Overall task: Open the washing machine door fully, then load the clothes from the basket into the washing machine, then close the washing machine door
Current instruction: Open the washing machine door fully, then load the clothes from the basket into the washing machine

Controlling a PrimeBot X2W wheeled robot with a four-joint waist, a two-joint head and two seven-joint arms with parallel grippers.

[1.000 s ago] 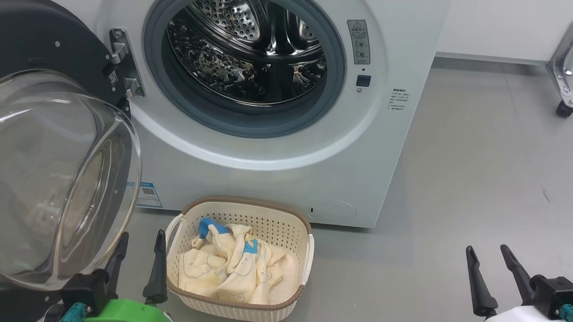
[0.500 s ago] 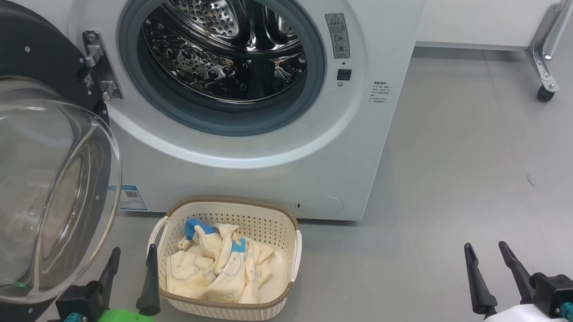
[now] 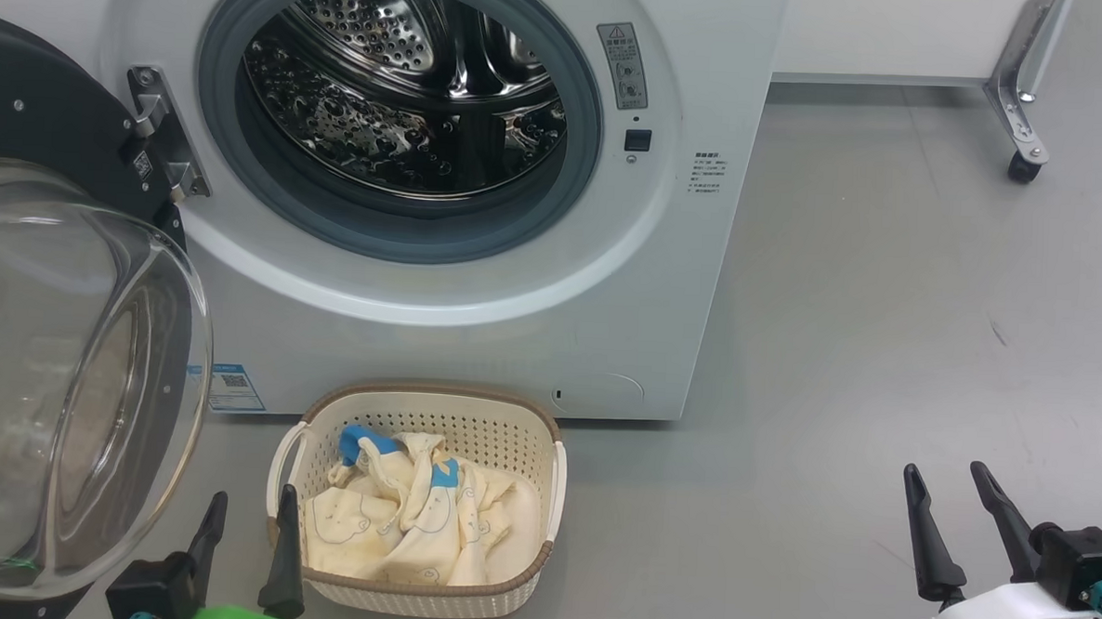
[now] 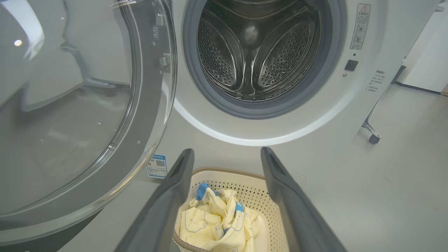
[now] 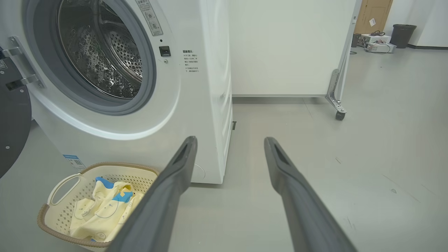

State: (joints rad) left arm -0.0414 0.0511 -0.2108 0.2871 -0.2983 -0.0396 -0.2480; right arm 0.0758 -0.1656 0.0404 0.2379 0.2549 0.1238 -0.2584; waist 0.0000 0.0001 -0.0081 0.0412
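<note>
1. Cream clothes (image 3: pixel 412 517) lie heaped in the basket (image 3: pixel 508 438) on the floor (image 3: pixel 886 315), just in front of the washing machine (image 3: pixel 682 287). Its drum (image 3: pixel 402 89) looks empty, so loading has not begun.
2. Left gripper (image 3: pixel 253 496) and right gripper (image 3: pixel 943 468) both have their fingers spread and hold nothing.
3. The washing machine door (image 3: pixel 54 390) hangs open close beside the left gripper (glass side nearest the fingers), so a careless reach may knock it partly shut.
4. A shallow pinch could lift one garment and drag another over the basket's edge.
5. Trailing cloth could snag on the grey seal (image 3: pixel 574 199) and later jam the door.
</note>
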